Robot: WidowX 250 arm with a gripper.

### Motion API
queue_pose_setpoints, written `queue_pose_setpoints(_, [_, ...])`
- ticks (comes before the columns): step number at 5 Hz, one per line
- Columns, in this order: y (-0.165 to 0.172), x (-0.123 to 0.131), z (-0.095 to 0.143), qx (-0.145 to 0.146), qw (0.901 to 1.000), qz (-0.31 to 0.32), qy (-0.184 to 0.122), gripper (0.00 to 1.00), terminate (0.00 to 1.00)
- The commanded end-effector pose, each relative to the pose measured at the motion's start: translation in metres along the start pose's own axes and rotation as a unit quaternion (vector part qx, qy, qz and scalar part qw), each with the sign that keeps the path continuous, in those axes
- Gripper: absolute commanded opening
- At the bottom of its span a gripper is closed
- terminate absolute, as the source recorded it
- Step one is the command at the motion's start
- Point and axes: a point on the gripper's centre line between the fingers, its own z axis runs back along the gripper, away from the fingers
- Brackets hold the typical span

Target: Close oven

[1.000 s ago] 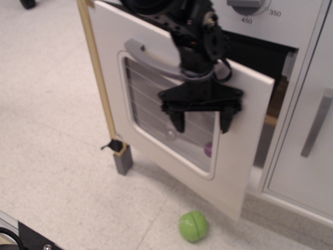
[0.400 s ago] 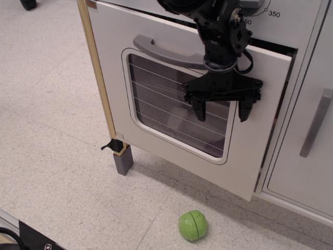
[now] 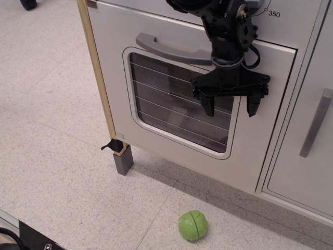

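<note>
The gripper (image 3: 231,108) hangs with its two black fingers (image 3: 208,105) spread wide and pointing toward six o'clock, holding nothing; the gap between them shows only the white door panel and the right edge of the window. Directly behind the fingers, filling the frame from about nine o'clock round to three, stands the oven (image 3: 171,151), its large white door upright and looking flush or very nearly flush with the cabinet front, a thin dark seam at its top right edge being all that shows of any opening. The door's long axis runs from roughly ten o'clock to four o'clock across the picture, and the grey curved handle (image 3: 166,49) lies along that line, out at about ten o'clock from the fingertips, passing behind the wrist. Whether the fingers touch the door face cannot be told from this view. Judging from this, the closing looks almost done, and any remaining move is a push straight into the door panel, away from the camera, not a grasp. Further out, the narrow cabinet door's straight bar handle (image 3: 316,122) sits at three o'clock, and a green ball (image 3: 193,225) lies on the floor (image 3: 52,156) at about six to seven o'clock, well clear.
</note>
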Motion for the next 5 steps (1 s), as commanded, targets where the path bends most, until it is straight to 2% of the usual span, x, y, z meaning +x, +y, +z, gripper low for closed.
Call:
queue_pose_setpoints(1, [-0.001, 0.018, 0.02, -0.032, 0.9982, -0.005, -0.049, 1.0, 0.0])
queue_pose_setpoints(2, [-0.002, 0.02, 0.016, -0.033, 0.9985, -0.009, -0.044, 1.0, 0.0])
queue_pose_setpoints(3, [0.011, 0.012, 0.027, -0.027, 0.9987, -0.005, -0.042, 1.0, 0.0])
queue_pose_setpoints(4, [0.011, 0.012, 0.027, -0.027, 0.9987, -0.005, -0.042, 1.0, 0.0])
queue_pose_setpoints(5, [0.011, 0.012, 0.027, -0.027, 0.9987, -0.005, -0.042, 1.0, 1.0])
